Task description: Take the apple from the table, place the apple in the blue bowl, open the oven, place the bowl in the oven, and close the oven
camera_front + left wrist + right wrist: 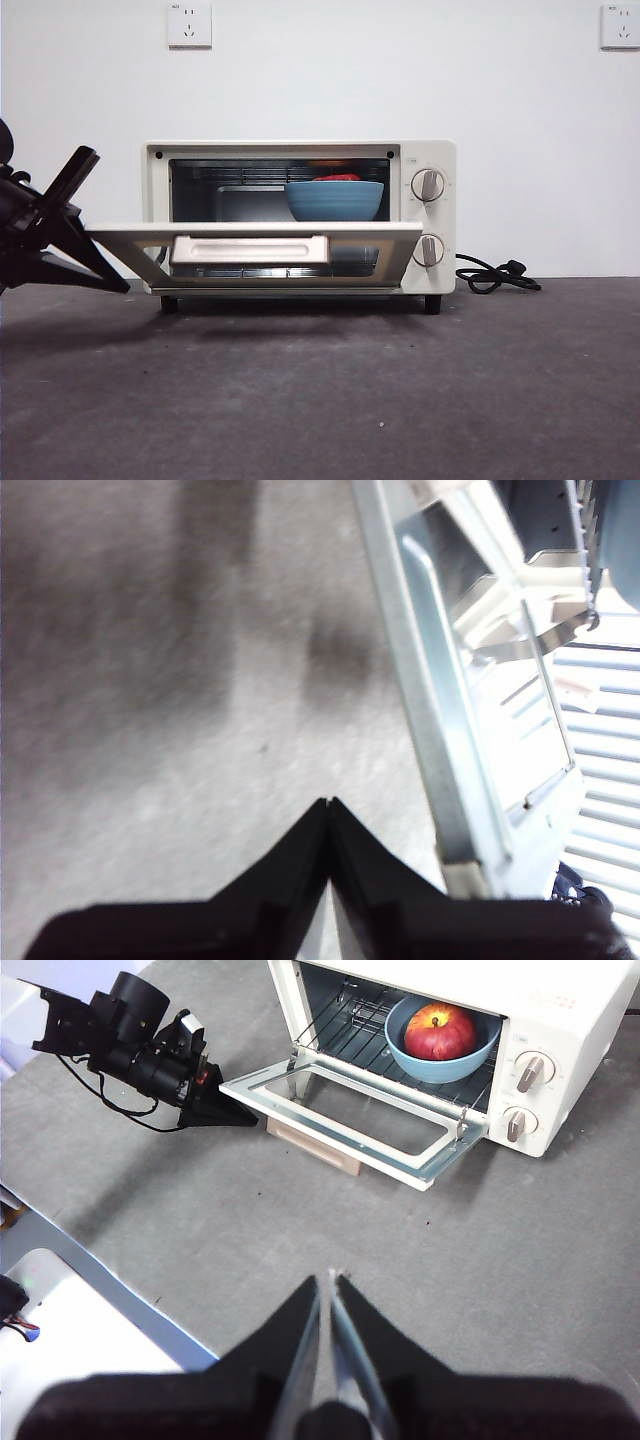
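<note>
- The apple (437, 1032) is seen in the bowl (440, 1060), which is set on the rack inside the oven (560, 1020).
- The door (355, 1120) is held partly raised, open.
- The door could be missed or let drop again if it is pushed from its corner.
- The left gripper (240, 1118) is placed at the door's corner, jaws together.
- The right gripper (331, 1278) is held above the table (520, 1260) before the oven, jaws together, empty.

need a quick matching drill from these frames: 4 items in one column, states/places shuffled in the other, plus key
1. apple
2. blue bowl
3. oven door
4. left gripper

A. shut, beside the door's corner
B. on the oven rack
C. partly open, tilted up
D. inside the bowl

Pairs: 1-D, 2-B, 3-C, 4-A
</note>
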